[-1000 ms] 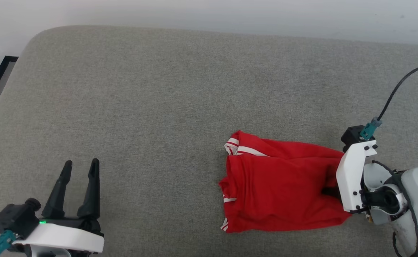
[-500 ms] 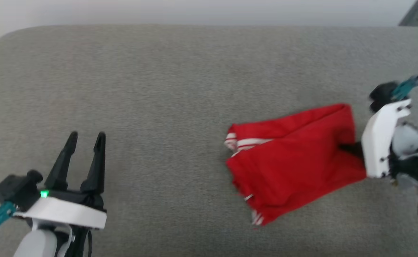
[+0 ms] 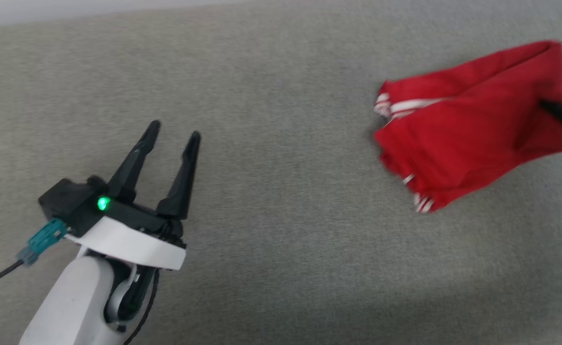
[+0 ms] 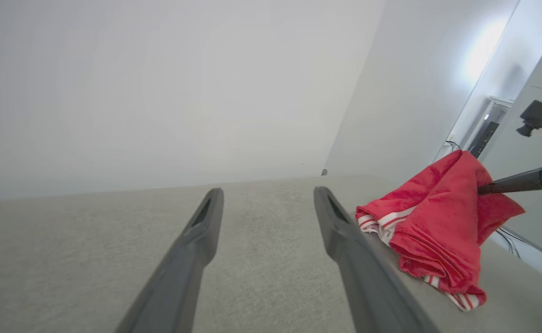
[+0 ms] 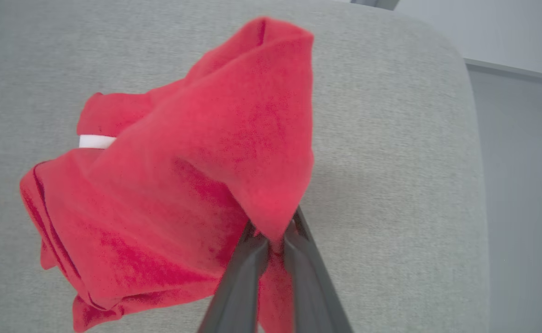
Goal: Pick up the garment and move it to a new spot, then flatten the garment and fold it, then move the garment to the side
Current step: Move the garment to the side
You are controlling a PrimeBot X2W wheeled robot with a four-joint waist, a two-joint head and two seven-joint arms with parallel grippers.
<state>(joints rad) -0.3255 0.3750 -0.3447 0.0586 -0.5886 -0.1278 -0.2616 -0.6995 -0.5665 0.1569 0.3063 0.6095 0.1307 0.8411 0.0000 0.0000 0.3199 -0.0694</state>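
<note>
Right gripper [image 5: 273,233] is closed on one edge of the garment [image 5: 183,162]; left gripper [image 3: 174,130] gapes empty. Risk: the narrow bite slips, or dragging undoes folds.

The grey woven surface [image 3: 281,239] carries a bunched red garment [image 3: 468,129], held at one edge by the right pincer [image 5: 273,238], well apart from the left pincer [image 3: 174,131].

Black left pincer [image 3: 174,132] carries white bracket [image 3: 127,242], green light [image 3: 102,204], teal plug [image 3: 46,235]
</note>
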